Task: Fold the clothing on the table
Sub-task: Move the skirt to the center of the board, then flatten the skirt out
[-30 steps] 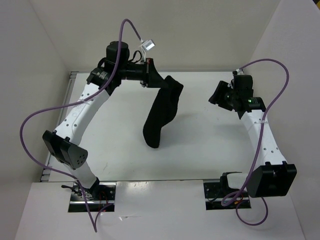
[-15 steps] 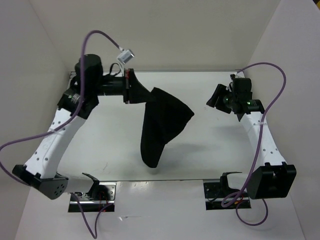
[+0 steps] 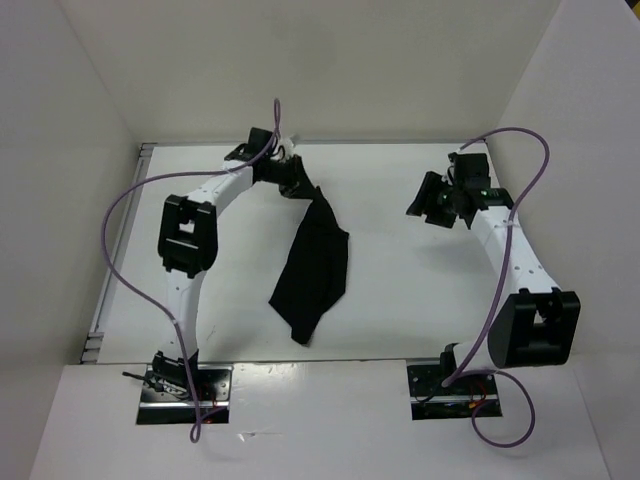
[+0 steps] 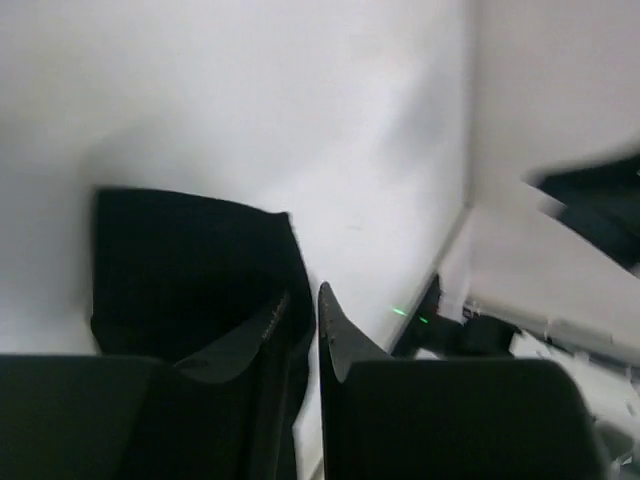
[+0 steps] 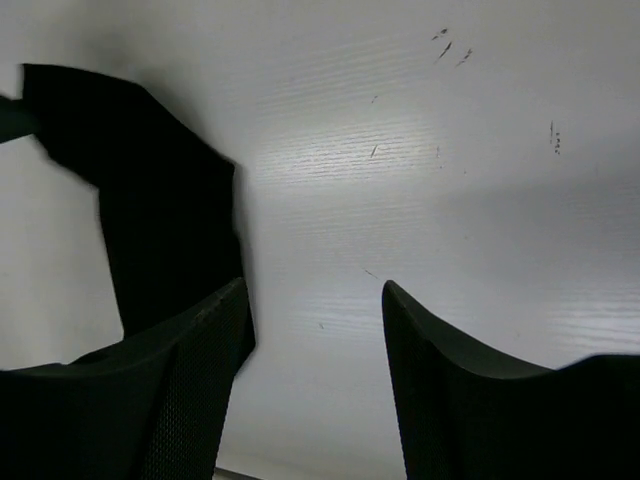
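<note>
Clothing is a long narrow black strip on the table, centre-left. It runs from the far middle, under the left gripper, diagonally down towards the near edge. The near end is kinked and the edges are uneven. We judge it bunched or roughly doubled lengthwise, not a tidy fold.

In the left wrist view, the fingers of the left gripper are narrowly apart with a pale sliver between them. The clothing sits against and behind the left-hand finger. We can't tell if an edge is caught there.

The right gripper hovers at far right, well apart from the garment. In its wrist view the right gripper has its fingers wide apart with nothing between them, only bare table below. The clothing is off to the left of that view.

Progress, as we judge it: the garment is out on the table, maybe with one rough lengthwise fold. What's left is to flatten it, square the edges and fold it end over end into a compact stack. We call it under half done.
</note>
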You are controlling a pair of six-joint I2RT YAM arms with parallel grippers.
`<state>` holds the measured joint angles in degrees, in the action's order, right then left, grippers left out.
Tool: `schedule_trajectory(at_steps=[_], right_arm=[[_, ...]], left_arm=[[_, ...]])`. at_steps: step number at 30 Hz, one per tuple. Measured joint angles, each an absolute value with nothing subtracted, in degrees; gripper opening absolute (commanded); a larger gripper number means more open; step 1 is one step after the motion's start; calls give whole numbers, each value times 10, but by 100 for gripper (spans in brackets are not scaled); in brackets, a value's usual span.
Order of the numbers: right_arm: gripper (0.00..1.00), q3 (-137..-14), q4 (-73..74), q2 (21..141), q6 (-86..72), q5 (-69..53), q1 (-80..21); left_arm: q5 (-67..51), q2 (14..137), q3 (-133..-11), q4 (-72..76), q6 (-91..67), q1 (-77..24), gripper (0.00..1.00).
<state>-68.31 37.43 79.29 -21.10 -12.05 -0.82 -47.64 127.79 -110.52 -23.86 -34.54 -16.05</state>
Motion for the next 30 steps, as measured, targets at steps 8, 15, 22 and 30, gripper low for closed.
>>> schedule_trajectory(at_steps=[8,15,22,30], right_arm=[[51,-722,376,886,-195,-134,-75],[45,-772,362,1036,-201,-130,-172],[45,-802,351,1102,-222,-134,-180],[45,-804,337,1108,-235,-142,-183]], left_arm=[[-427,1353,-1058,-246,-392,-70,26],[-419,1267,-963,-226,-388,-58,41],[-459,1230,-888,-194,-364,-73,64],[-504,1265,-894,-168,-330,-120,64]])
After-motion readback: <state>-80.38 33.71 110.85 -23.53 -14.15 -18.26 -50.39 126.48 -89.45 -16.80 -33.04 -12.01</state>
